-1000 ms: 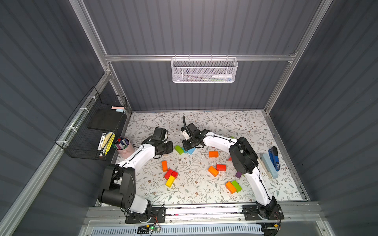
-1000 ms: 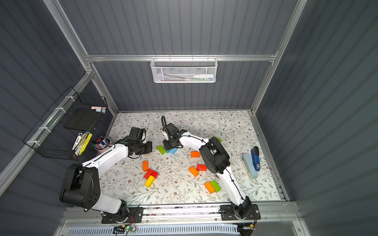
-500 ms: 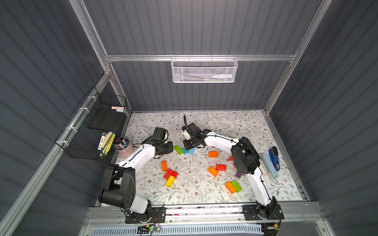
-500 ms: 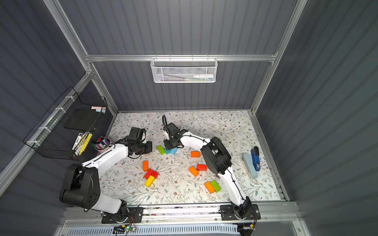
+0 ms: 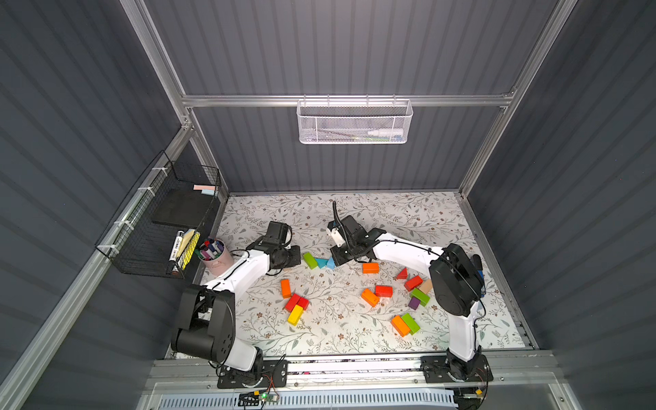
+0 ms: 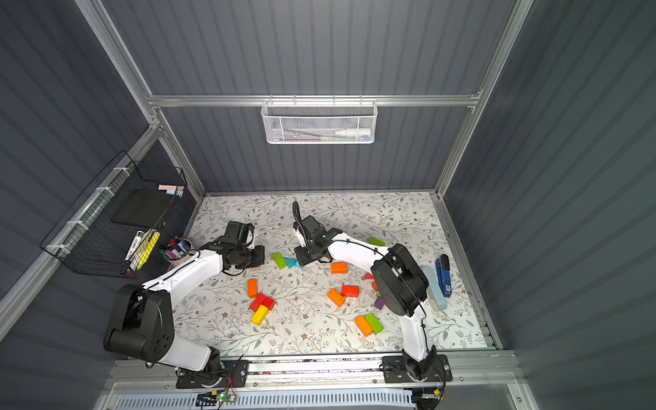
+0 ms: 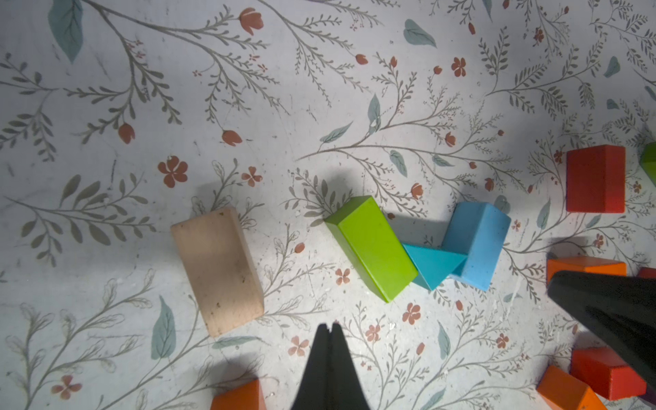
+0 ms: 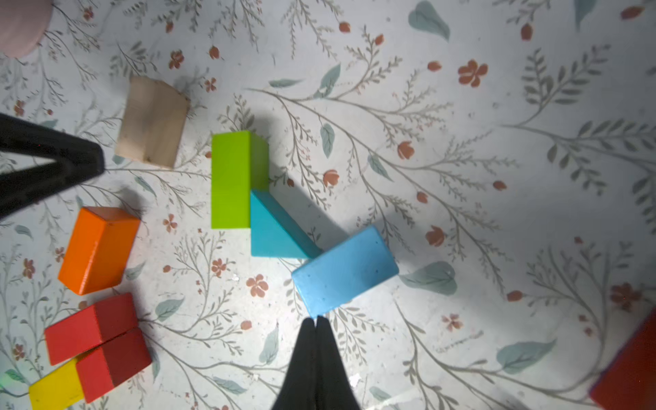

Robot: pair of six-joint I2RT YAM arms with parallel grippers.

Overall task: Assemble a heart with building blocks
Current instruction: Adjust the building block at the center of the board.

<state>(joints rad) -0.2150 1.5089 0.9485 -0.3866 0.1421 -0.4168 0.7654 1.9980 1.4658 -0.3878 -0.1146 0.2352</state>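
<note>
**Wooden blocks scattered, three chained, nothing held**

Toward the back of the floral mat, touching in a bent row: green brick, teal wedge, blue brick. Wedge in the middle, one flat side against the green brick near its end, tip against the blue brick.

Just beside the green brick but apart from it, on the side away from the wedge: tan brick, flat on the mat.

Left gripper clenched on nothing, tips pressed together, hanging over bare mat near tan brick and green brick.

Right gripper likewise pinched together and empty, tips right at a corner of the blue brick; contact impossible to judge.

Nearer the front, in both top views: orange brick alone, then two red bricks side by side, with a yellow brick at the end of one.

Further blocks loose across the rest of the mat, among them an orange-and-green pair lying side by side.
</note>
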